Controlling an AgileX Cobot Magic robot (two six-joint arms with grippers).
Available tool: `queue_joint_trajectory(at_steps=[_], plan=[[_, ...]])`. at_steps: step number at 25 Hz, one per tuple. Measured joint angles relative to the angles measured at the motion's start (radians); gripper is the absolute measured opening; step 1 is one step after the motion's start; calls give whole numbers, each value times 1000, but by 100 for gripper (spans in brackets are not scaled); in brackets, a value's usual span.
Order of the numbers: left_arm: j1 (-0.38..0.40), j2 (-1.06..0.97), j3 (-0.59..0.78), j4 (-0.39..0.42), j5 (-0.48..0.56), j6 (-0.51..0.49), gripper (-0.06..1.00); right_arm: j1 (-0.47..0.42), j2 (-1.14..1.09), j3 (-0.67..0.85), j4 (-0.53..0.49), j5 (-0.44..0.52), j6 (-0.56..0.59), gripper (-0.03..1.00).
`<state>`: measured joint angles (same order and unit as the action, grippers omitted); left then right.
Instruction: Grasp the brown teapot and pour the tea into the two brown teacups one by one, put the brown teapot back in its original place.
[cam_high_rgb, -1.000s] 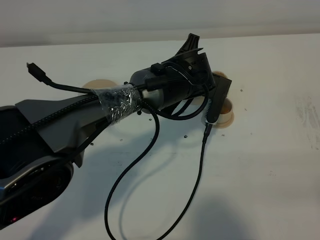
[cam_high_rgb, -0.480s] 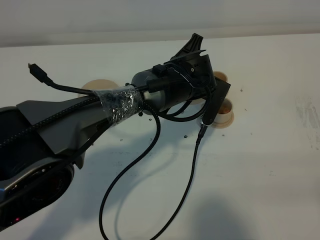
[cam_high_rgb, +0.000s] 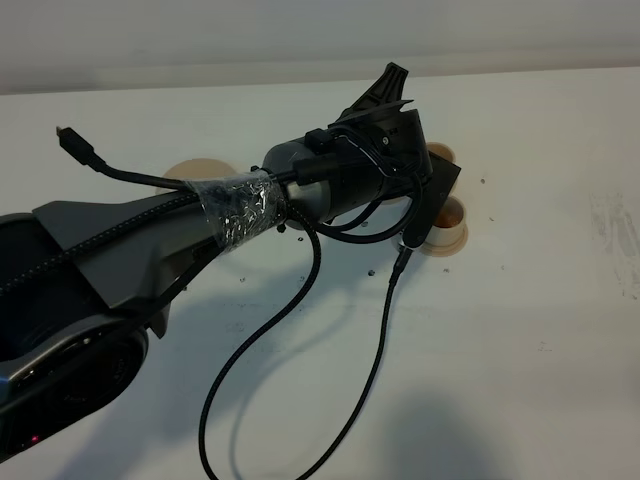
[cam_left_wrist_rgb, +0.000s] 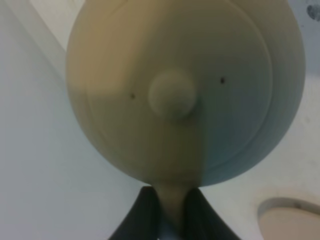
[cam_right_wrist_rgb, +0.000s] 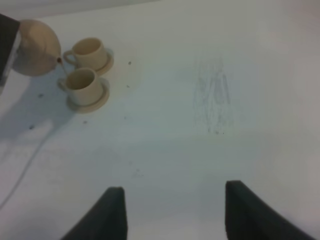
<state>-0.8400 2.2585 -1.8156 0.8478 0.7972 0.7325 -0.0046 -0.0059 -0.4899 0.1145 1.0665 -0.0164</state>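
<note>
We saw the left gripper (cam_left_wrist_rgb: 171, 202) clamped tight on the loop handle of the round light tan ceramic teapot (cam_left_wrist_rgb: 185, 95), which hung tilted above the white table (cam_high_rgb: 520, 330), its spout just over one small tan ceramic teacup (cam_right_wrist_rgb: 82, 84). The second matching teacup (cam_right_wrist_rgb: 91, 50) stood just beside it. The right gripper (cam_right_wrist_rgb: 172, 210) hovered well apart, jaws spread wide. The wide flat tan saucer (cam_high_rgb: 195, 172) lay partly hidden behind the left arm.

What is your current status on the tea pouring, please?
Left gripper shut on brown teapot handle. Right gripper open, holding nothing. Teapot tipped, spout at nearer teacup; farther teacup alongside. No obstruction seen.
</note>
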Motion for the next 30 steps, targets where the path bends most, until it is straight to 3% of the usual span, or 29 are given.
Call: queue_joint_trajectory(at_steps=[30], plan=[[0, 21, 0, 22, -53, 1, 11, 0, 0, 0, 0, 0, 0, 47]])
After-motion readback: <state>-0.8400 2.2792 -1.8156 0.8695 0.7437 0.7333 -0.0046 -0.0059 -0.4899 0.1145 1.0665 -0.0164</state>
